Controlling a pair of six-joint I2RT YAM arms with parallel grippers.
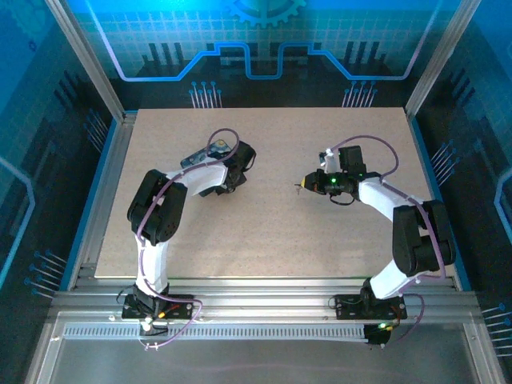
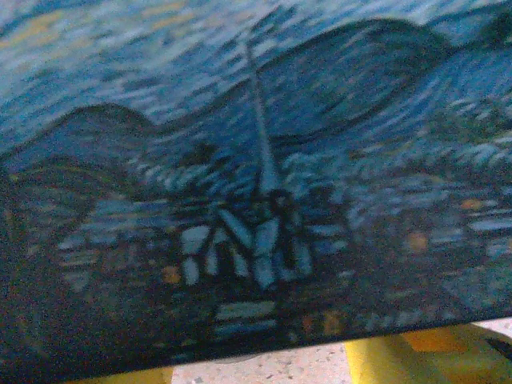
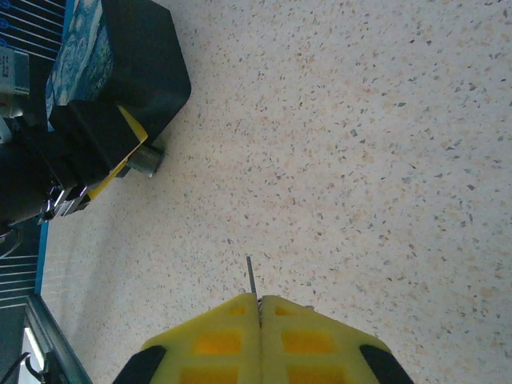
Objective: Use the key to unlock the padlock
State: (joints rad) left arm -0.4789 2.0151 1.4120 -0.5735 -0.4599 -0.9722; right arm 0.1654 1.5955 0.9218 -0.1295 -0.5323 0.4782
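Holding the key (image 3: 250, 276) pinched in my closed right gripper (image 3: 259, 300), well apart from the tin (image 3: 136, 72) my left gripper (image 2: 264, 366) is at with its jaws part open; padlock too small to pick out, so inserting and turning remain undone.

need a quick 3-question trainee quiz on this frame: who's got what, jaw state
1. True or false: the left gripper is at the painted tin, while the right gripper is apart from it, over bare table.
2. The right gripper pinches: A) the key; B) a padlock; C) the tin.
3. Fill in: in the right wrist view, the right gripper's jaws stand ___.

Key: 1 true; 2 A, a thin metal blade sticks out from between the yellow fingertips; 3 shut.
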